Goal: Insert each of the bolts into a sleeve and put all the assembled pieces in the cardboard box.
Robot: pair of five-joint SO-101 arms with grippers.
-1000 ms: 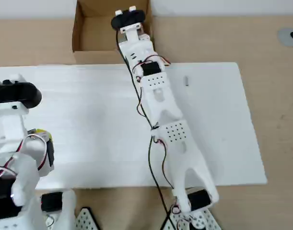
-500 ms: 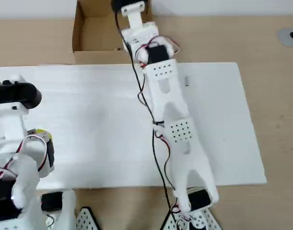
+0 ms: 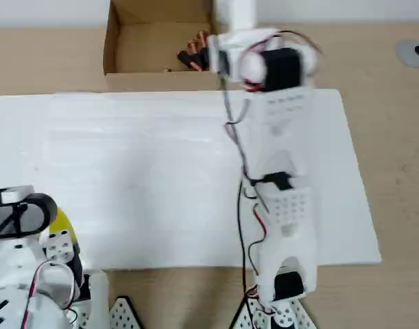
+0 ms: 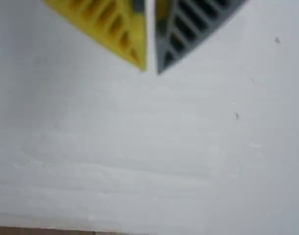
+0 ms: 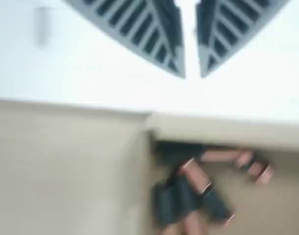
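Note:
The cardboard box [image 3: 110,48] stands at the back of the table. Several assembled pieces [image 3: 195,55], copper bolts in black sleeves, lie in its right corner. In the right wrist view these pieces [image 5: 203,191] sit just behind the box wall [image 5: 222,129]. My right gripper [image 5: 191,76] hangs over the white foam sheet near that corner, its grey fingers almost together and holding nothing. The right arm [image 3: 284,205] stretches across the foam sheet [image 3: 140,171]. My left gripper [image 4: 150,71], one yellow finger and one grey, is shut and empty over the foam [image 4: 139,156]. The left arm [image 3: 31,274] sits at the front left.
Bare wooden table [image 3: 380,62] lies to the right of the box and the foam. A small grey round object [image 3: 415,51] sits at the table's far right edge. The arm bases stand along the front edge.
The right arm has pulled back from over the box and swung right, uncovering the pieces inside. The left arm has drawn back toward the front edge.

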